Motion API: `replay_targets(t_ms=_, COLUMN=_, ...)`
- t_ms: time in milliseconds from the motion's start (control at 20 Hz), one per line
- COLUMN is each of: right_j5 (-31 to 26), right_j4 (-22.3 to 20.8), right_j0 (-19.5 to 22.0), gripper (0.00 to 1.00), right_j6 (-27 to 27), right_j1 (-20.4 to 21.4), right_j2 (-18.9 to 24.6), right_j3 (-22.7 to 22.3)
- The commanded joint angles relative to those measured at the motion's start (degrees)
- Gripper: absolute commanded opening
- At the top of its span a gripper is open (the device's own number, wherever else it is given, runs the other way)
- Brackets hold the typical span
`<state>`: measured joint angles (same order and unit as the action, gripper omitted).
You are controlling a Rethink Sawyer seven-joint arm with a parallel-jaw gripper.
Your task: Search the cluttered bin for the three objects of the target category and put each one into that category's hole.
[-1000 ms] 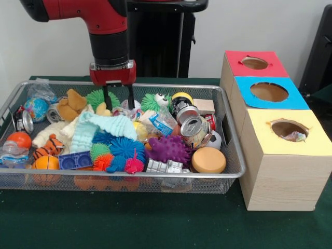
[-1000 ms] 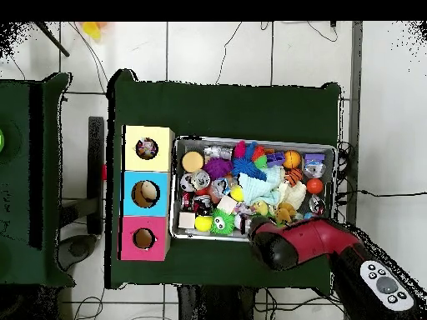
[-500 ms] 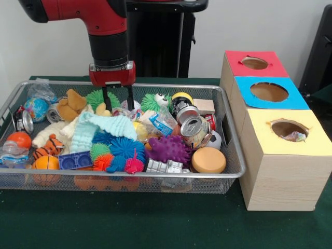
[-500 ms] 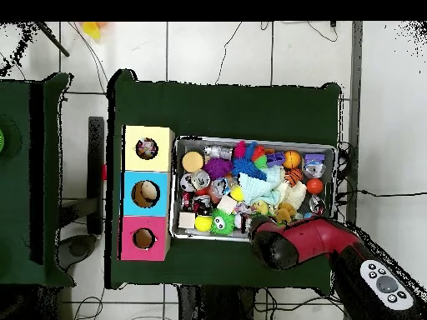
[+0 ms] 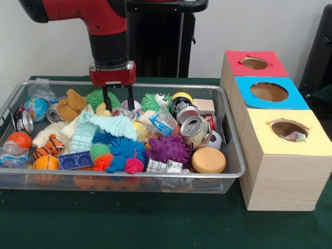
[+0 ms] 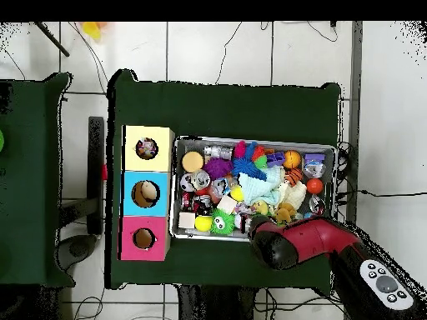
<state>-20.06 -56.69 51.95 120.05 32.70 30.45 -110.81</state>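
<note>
So the claw (image 5: 118, 99) hangs open, two black prongs apart, tips down in the clutter at the bin's (image 5: 231, 150) 12 o'clock edge, gripping nothing. Around it: two green spiky balls, one purple spiky ball (image 5: 168, 149), at least two dented cans (image 5: 194, 130) whose labels are too crumpled to read. At 3 o'clock on the desk (image 5: 155, 228) are three boxes with one hole each: red (image 5: 255, 63), blue (image 5: 270, 92), yellow (image 5: 288, 129). Something's half hidden in the yellow hole. Overhead, the arm (image 6: 304, 242) covers the claw.

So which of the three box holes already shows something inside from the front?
The yellow-topped box, nearest the camera: a crumpled item shows in its hole. The red and blue holes look empty from this view.
</note>
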Motion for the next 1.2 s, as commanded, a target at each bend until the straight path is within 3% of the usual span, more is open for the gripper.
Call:
replay_targets(t_ms=50, right_j5=-0.99, right_j4=-1.37, right_j0=0.18, gripper=1.0, right_j6=-6.92, right_j1=-3.17, right_j2=1.79, right_j3=6.87)
replay_targets(t_ms=550, right_j5=-2.87, right_j4=0.0, right_j0=1.1, gripper=1.0, right_j6=-9.3, right_j1=-3.26, right_j2=3.44, right_j3=7.07)
replay_targets(t_ms=1200, right_j5=-6.11, right_j4=3.76, right_j0=1.74, gripper=1.0, right_j6=-11.85, right_j1=0.42, right_j2=5.5, right_j3=5.62)
